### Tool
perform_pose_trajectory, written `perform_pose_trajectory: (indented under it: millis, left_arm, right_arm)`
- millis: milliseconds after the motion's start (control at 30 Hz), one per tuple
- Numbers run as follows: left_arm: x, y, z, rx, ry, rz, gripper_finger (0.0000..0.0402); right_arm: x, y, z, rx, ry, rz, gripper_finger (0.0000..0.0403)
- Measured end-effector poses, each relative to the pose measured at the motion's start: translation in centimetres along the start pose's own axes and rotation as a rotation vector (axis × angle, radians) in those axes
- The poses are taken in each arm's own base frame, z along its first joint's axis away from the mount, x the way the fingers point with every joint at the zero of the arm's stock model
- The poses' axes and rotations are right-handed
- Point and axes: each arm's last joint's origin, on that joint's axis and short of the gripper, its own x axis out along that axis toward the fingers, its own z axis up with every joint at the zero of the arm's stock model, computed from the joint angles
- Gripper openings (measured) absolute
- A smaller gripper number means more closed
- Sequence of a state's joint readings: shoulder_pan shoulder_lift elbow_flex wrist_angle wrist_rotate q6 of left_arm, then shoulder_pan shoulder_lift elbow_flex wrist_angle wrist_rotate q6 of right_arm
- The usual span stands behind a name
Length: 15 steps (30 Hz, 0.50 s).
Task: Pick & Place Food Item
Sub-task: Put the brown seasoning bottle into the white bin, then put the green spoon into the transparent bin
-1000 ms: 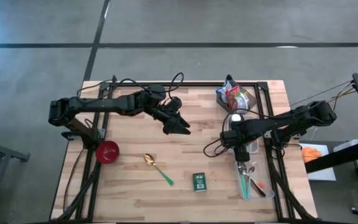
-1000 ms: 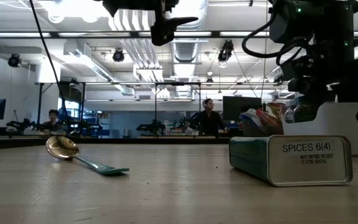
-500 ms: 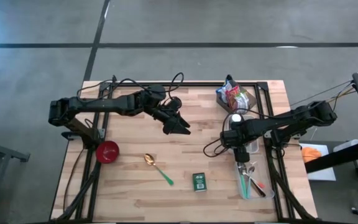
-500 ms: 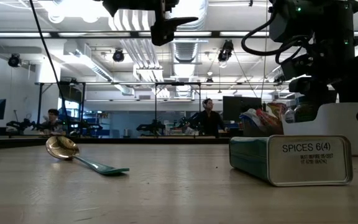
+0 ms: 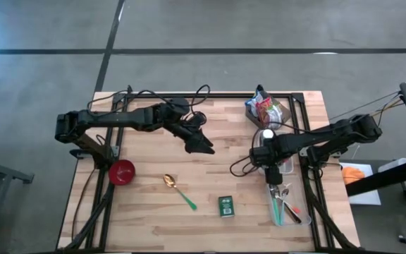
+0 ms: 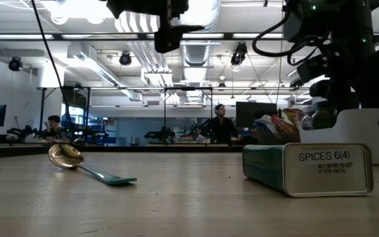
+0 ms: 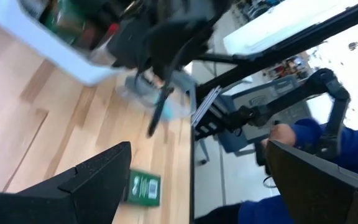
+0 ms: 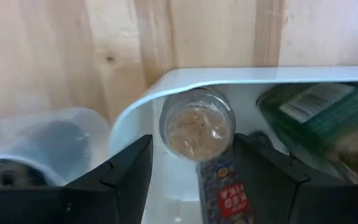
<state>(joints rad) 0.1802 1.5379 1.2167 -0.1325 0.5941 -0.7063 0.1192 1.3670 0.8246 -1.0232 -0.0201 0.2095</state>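
Wood-plank table (image 5: 146, 212) — concrete floor (image 5: 189, 28), workshop beyond.

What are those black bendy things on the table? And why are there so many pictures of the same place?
Those are two robot arms, each ending in a two-finger gripper. One picture looks straight down from above, one sits at table height, and two come from small cameras on the arms' wrists.

On the wooden table lie a red bowl, a gold spoon with a green handle and a green spice tin. At the right edge are a clear tray of utensils, a white bin and a dark box holding snack packets.

The left gripper hangs open above the middle of the table, holding nothing. The right gripper points down at the white bin, its fingers on either side of a small glass jar. I can't tell if it is gripping the jar yet.
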Motion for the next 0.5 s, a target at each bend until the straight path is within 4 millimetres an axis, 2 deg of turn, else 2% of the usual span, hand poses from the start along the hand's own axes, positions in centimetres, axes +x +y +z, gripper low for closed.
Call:
perform_pose_trajectory:
  millis: [233,500]
  left_arm:
    - [-0.1,1.0,-1.3,-0.093,0.110,0.093,0.0376]
    - [-0.4,1.7,-2.7,-0.108,0.233,0.176,0.0376]
  right_arm:
    - [-1.9,0.4,0.5,0.129,0.008,0.072,0.0218]
    - [-3.6,1.0,0.5,0.194,0.030,0.073,0.0218]
